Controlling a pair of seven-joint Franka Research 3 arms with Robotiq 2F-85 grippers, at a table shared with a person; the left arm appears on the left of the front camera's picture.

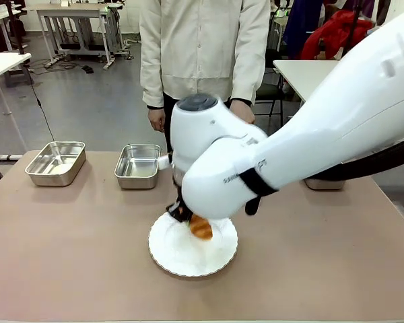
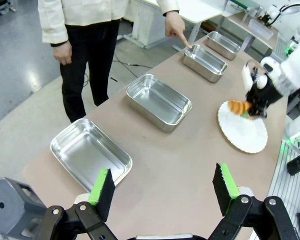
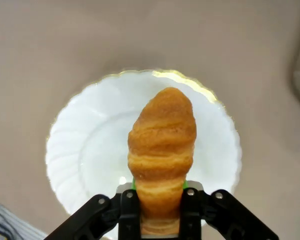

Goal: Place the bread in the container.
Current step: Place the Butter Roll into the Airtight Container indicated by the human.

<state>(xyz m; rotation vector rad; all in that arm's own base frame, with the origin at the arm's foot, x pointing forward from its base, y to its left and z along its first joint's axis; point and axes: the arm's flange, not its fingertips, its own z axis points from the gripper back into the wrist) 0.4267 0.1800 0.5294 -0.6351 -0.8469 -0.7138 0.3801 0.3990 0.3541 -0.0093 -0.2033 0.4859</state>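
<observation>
The right wrist view gives the closest look at the grip: the right gripper [image 3: 160, 210] has its two fingers closed on the near end of the croissant [image 3: 161, 155], which sticks out lengthwise past the fingertips, directly over the white plate [image 3: 85, 160]. From the front, the right arm's white bulk covers most of the gripper, and just the golden tip of the croissant [image 1: 200, 227] shows above the plate [image 1: 182, 259]. The left wrist view shows it from farther off — the croissant [image 2: 238, 106] held sideways in the right gripper [image 2: 253, 107], just above the plate [image 2: 245, 135].

That same view shows the left gripper [image 2: 162, 192] hanging above the table [image 2: 180, 165] with its green-padded fingers wide apart and nothing between them.

It also takes in four steel pans along the far edge — the nearest pan [image 2: 90, 152], a second pan [image 2: 158, 101], a third pan [image 2: 205, 62] and a fourth pan [image 2: 223, 45]; the nearer three hold nothing, and the fourth is too far off to tell. A person's hand [image 2: 176, 26] points a finger at the rim of the third pan.
</observation>
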